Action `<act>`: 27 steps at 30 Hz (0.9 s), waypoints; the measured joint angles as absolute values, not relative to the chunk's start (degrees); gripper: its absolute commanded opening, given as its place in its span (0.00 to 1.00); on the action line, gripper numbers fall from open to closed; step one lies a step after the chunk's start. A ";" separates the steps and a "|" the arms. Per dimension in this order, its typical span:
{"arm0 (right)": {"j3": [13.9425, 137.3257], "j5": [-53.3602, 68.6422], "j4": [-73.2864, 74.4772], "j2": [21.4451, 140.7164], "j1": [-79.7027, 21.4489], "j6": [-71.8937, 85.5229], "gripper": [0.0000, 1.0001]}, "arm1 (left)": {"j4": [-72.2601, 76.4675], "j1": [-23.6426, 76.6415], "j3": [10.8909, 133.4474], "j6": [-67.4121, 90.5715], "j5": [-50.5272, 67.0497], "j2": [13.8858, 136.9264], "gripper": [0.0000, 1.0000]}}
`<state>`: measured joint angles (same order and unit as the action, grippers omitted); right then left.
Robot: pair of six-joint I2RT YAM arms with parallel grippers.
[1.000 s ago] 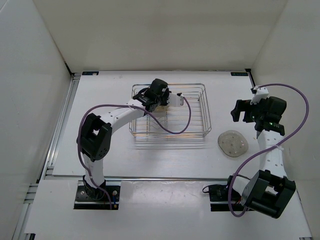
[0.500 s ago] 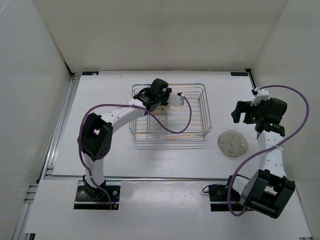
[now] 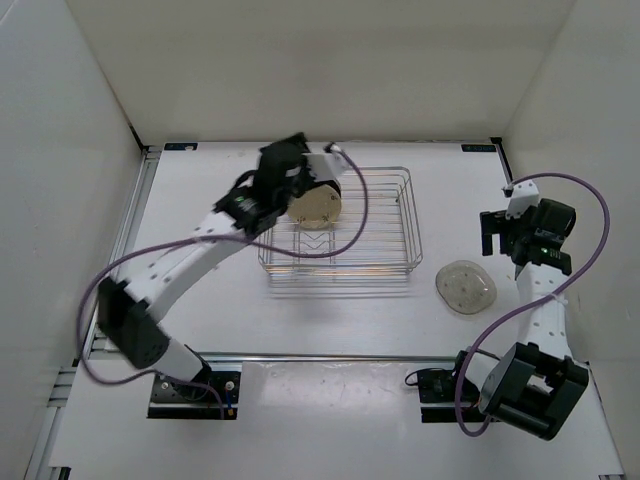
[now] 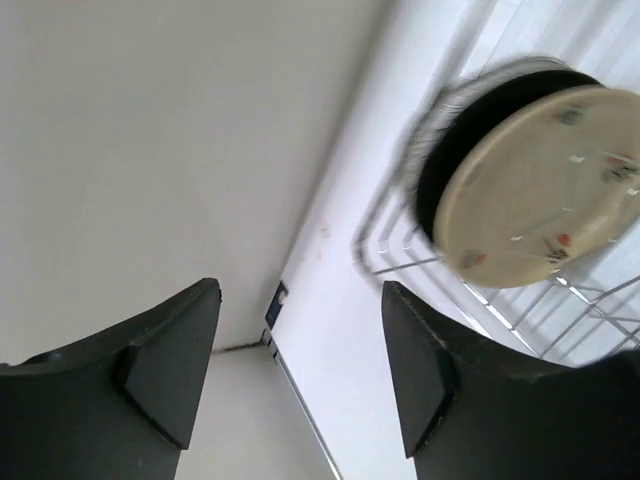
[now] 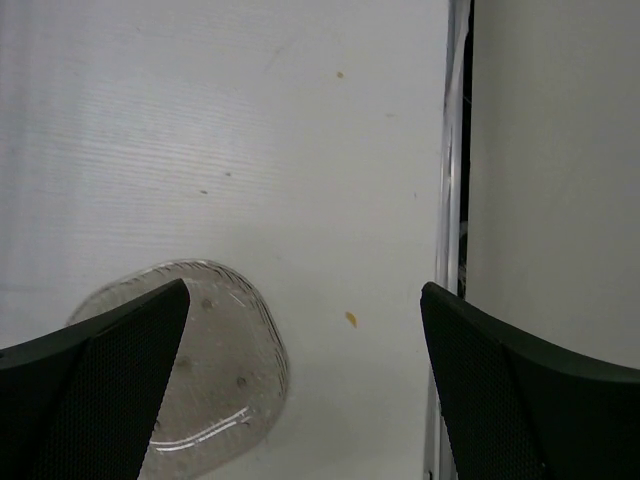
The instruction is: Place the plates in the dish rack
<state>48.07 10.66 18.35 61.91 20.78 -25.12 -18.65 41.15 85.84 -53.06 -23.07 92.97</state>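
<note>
The dish rack (image 3: 385, 268), a silver wire basket, sits mid-table. A tan speckled plate (image 3: 315, 205) stands on edge in its left part, with a glossy black plate (image 4: 440, 160) close behind it. In the left wrist view the tan plate (image 4: 540, 190) is at the upper right, blurred. My left gripper (image 3: 278, 165) hovers above the rack's back left corner, open and empty, apart from the plates. A pale translucent plate (image 3: 466, 287) lies flat on the table right of the rack. My right gripper (image 3: 494, 232) hangs above and behind it, open; the pale plate (image 5: 200, 380) shows by its left finger.
White walls close in the table on the left, back and right. A metal rail (image 5: 447, 200) runs along the right edge, close to the right gripper. A small yellow speck (image 5: 350, 319) lies on the table near the pale plate.
My left gripper opened and let go of the tan plate, which now stands in the rack. The left arm pulled up and back to the left. The right gripper shifted slightly right.
</note>
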 measured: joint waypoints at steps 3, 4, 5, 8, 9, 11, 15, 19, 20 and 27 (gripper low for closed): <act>48.25 9.34 21.06 63.00 22.41 -27.57 1.00 | -17.85 37.54 79.96 -46.61 -24.60 78.22 0.78; 48.25 9.58 22.22 63.64 23.20 -28.14 1.00 | -17.19 34.48 76.66 -44.25 -24.29 72.60 0.78; 48.21 9.89 23.18 64.29 23.97 -28.64 1.00 | -16.93 31.11 73.47 -42.35 -24.18 67.57 0.78; 48.14 14.04 25.45 67.35 26.92 -29.41 1.00 | -16.78 18.90 62.22 -36.58 -23.44 54.13 0.78; 48.14 15.73 26.17 68.69 27.92 -29.61 1.00 | -16.80 16.45 58.41 -34.83 -22.52 51.27 0.80; 48.56 20.56 28.51 72.42 30.87 -30.15 1.00 | -17.56 13.72 52.01 -31.75 -19.53 49.12 0.80; 50.65 27.59 33.47 79.81 35.46 -30.59 1.00 | -21.50 8.12 43.75 -26.33 -11.75 52.86 0.81; 51.03 31.38 35.68 81.60 38.70 -31.83 1.00 | -24.08 5.13 42.48 -22.46 -7.33 53.39 0.81; 51.03 32.01 36.03 81.67 39.46 -32.27 1.00 | -23.88 4.97 42.48 -21.47 -6.37 53.01 0.81; 50.98 35.22 36.53 87.24 44.16 -35.42 0.93 | -23.53 2.96 42.48 -16.75 -0.73 52.53 0.82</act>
<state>50.98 35.22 36.53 87.24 44.16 -35.42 -23.53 2.96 42.48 -16.75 -0.73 52.53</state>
